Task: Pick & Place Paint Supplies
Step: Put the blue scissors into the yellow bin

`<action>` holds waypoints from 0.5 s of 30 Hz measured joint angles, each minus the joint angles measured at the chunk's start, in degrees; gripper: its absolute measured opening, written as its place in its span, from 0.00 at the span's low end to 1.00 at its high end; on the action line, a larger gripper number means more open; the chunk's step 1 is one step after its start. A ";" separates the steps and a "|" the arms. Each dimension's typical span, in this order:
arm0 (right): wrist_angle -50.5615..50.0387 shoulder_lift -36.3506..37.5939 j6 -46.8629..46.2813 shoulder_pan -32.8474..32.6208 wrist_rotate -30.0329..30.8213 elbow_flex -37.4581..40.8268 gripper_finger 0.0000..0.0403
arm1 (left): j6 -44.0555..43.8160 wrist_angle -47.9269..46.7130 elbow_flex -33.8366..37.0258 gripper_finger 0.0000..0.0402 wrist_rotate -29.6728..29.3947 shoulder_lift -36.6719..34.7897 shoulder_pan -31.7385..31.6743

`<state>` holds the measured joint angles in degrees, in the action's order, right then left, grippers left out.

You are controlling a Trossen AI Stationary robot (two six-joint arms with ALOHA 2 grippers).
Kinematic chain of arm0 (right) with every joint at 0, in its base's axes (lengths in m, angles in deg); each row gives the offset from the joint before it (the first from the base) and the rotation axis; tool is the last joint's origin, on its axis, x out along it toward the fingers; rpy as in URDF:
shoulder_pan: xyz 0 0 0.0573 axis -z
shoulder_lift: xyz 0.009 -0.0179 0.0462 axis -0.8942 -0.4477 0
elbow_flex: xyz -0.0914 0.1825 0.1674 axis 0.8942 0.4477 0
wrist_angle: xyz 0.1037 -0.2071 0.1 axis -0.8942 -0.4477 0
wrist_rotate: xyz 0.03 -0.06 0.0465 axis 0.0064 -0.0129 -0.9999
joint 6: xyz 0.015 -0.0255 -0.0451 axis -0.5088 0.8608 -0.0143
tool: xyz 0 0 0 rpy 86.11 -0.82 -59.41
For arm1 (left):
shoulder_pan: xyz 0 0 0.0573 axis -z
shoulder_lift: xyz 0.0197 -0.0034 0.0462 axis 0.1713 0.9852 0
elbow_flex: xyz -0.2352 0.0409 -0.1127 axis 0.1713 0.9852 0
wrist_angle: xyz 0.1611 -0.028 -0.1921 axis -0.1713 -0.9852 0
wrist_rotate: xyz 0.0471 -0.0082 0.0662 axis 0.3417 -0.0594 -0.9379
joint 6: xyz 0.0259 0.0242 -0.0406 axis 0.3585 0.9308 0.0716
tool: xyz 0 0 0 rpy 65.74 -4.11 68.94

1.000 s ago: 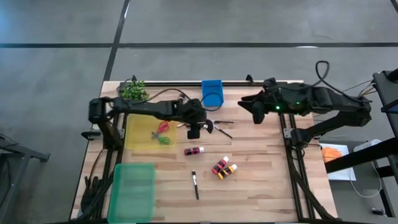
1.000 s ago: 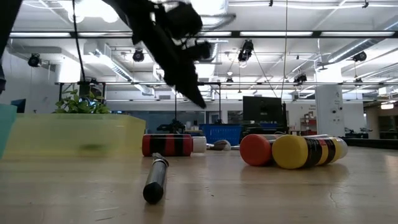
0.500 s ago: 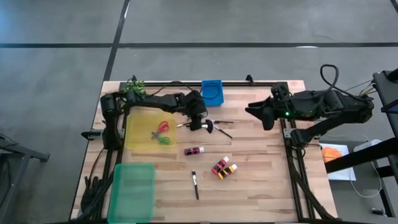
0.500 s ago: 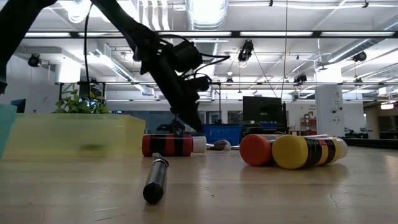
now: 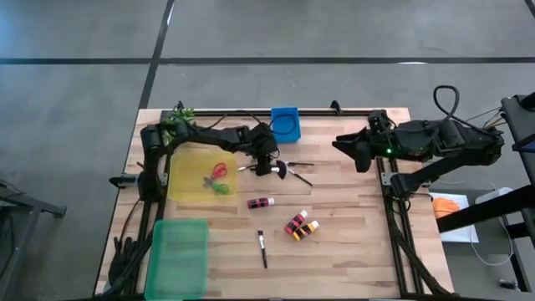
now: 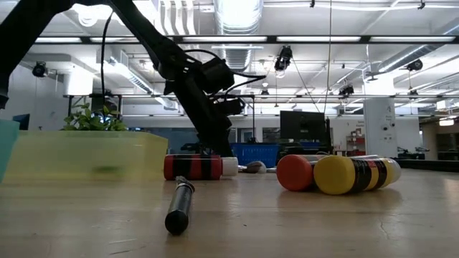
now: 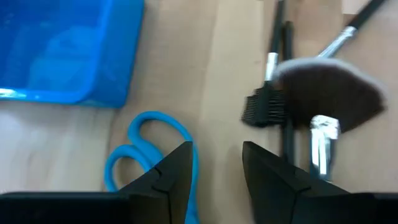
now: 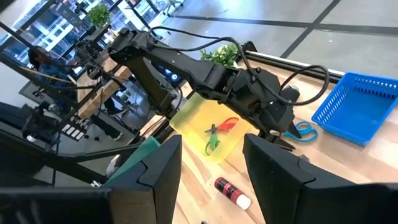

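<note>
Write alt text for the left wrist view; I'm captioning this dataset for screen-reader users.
The left end effector hangs open just above a wooden table, its two dark fingers beside the blue-handled scissors. A cluster of dark paintbrushes, one with a wide fan of bristles, lies just ahead, and a blue basket sits off to one side.

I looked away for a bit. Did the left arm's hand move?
Yes. The left gripper slid back toward the blue basket, away from the red paint bottle.
</note>
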<state>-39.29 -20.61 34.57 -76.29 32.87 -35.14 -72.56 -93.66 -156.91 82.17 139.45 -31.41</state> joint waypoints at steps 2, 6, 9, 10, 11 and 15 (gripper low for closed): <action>0.00 0.02 -0.54 0.00 0.33 0.00 0.42 | 0.00 1.26 0.00 0.36 0.00 0.00 -0.28; -0.01 0.13 -0.58 0.03 1.34 0.00 0.42 | -0.45 1.61 -0.01 0.36 0.71 0.09 -1.25; -0.02 0.19 -0.62 0.02 1.62 0.00 0.42 | -0.92 0.99 0.05 0.36 1.30 0.48 -2.16; -0.08 0.22 -0.78 0.02 2.03 0.00 0.42 | -1.06 0.94 0.07 0.36 1.31 0.48 -2.34; -0.18 0.24 -0.85 0.02 2.49 0.00 0.42 | -1.08 1.10 0.06 0.36 1.36 0.48 -2.53; -0.17 0.28 -0.96 0.04 2.92 0.00 0.42 | -1.06 1.24 -0.01 0.36 3.53 0.48 -3.16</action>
<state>-39.47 -20.33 33.62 -76.24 35.79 -35.14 -73.62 -92.42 -156.92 85.70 139.93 -34.56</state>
